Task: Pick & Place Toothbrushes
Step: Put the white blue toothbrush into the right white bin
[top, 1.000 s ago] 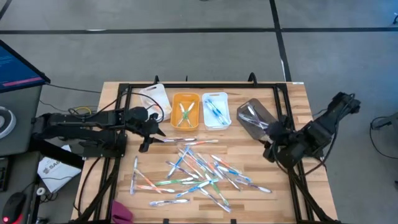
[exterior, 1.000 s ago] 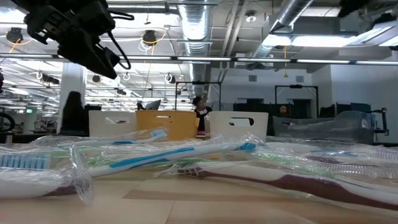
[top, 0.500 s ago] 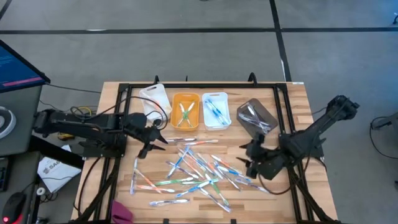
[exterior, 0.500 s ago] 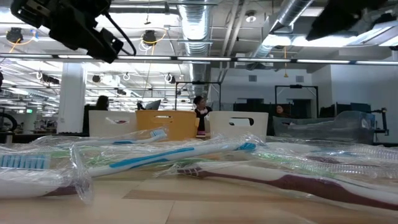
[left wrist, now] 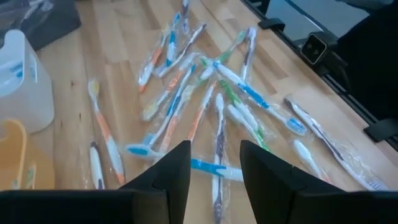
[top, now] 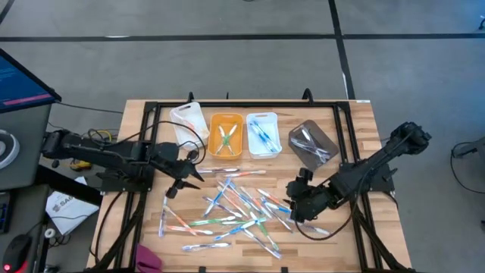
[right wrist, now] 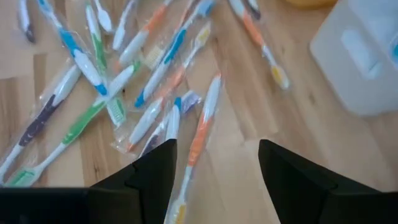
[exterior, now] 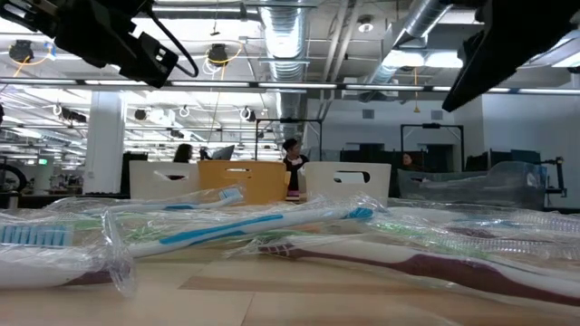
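Many wrapped toothbrushes [top: 235,206], blue, white, green and orange, lie flat and crisscrossed on the wooden table; they also show in the low view [exterior: 245,226]. My left gripper [top: 184,178] is open and hovers above the pile's left far side, with the toothbrushes [left wrist: 211,99] ahead of its fingers. My right gripper [top: 294,203] is open and hovers over the pile's right side, above the toothbrushes [right wrist: 149,81]. Neither gripper touches a brush.
Along the far edge stand a white bin [top: 189,120], an orange bin [top: 226,135], a clear bin [top: 262,133] and a grey bin [top: 312,142]; the last three hold a few brushes. Black frame rails [top: 227,104] border the table. Bare wood lies at the near right.
My right gripper has swung from beside the grey bin toward the table's left and near edge, ending over the pile's right side. My left gripper has moved a little toward the near edge, closer to the pile. The toothbrushes have not moved.
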Available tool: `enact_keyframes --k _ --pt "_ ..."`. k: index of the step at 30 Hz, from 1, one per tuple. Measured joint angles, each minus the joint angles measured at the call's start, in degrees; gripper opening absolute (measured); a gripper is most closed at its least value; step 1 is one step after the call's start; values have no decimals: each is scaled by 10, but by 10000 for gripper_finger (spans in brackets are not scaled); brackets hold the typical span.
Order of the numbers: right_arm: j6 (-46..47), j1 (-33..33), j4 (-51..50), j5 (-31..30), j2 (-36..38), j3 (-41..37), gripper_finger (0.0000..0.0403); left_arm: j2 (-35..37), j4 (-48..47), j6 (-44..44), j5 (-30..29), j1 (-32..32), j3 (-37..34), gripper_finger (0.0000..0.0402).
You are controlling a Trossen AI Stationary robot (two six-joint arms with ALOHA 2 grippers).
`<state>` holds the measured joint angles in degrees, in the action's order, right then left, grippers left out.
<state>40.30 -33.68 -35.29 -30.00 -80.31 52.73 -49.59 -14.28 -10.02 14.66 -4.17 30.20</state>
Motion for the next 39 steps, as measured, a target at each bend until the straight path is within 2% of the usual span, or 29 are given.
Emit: enact_keyframes --k 3,14,19,25,33,39 --pt "31 -6 2 3 -29 0 221 -12 -1 0 0 0 0 131" --pt "33 -20 18 38 -139 0 221 -75 35 -2 0 0 0 131" --pt "37 -24 19 59 -133 0 221 -91 50 -5 0 0 0 131" --pt "61 -37 37 58 -118 0 221 -94 55 -21 0 0 0 131" --pt "63 -72 45 48 -139 0 221 -94 57 -18 0 0 0 131" --pt "63 -70 50 39 -139 0 221 -94 59 -18 0 0 0 131"
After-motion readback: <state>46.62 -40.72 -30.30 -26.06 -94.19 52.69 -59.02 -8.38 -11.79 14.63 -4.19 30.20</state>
